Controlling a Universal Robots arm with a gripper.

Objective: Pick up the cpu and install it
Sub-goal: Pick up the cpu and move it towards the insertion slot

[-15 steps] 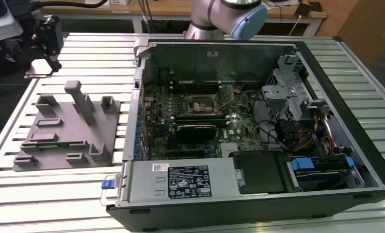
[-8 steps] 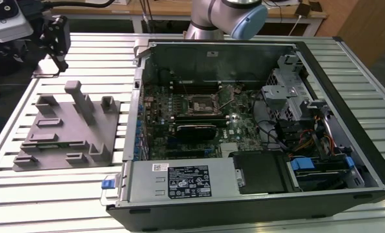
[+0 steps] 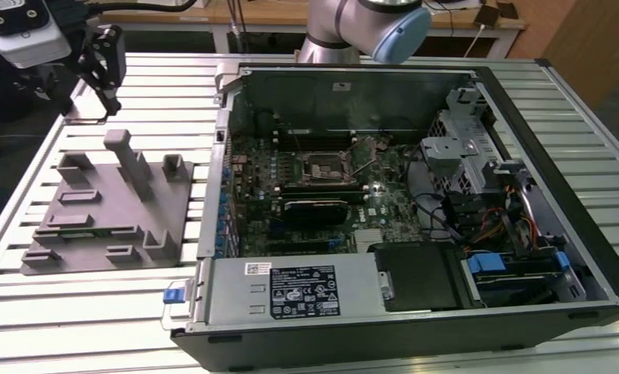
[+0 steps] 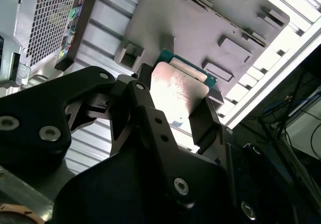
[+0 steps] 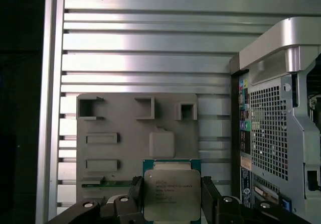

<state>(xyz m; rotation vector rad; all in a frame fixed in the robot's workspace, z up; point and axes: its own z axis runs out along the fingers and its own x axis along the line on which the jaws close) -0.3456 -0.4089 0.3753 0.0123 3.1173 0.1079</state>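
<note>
**Exterior view:** The arm's gripper point(image 3: 104, 93) hangs over the slatted metal table point(image 3: 39, 312) at the exterior view's left. It is just past the far end of a gray plate point(image 3: 107, 222) studded with raised blocks and pegs. To the exterior view's right of the plate lies an open computer case point(image 3: 559, 257) with its board exposed. The square metal-framed socket point(image 3: 320, 165) sits near the board's middle, well apart from the gripper. From this angle it cannot be told whether anything sits between the jaws.

**Second wrist view:** The cpu point(image 4: 175, 83), a flat chip with a pale metal top and a green rim, is pinched at two opposite edges. The black fingers point(image 4: 203, 118) of the gripper point(image 4: 176, 103) are drawn in narrow on it. Behind the chip are the gray plate point(image 4: 165, 13) and the mesh wall of the computer case point(image 4: 50, 18).

**First wrist view:** The gripper point(image 5: 172, 204) grips the cpu point(image 5: 172, 191) with its metal top facing the camera. One of the fingers point(image 5: 210, 201) presses on each side. The chip overlaps one edge of the gray plate point(image 5: 115, 133), which lies flat on the table point(image 5: 150, 33). The computer case point(image 5: 281, 133) stands just beside the plate.
</note>
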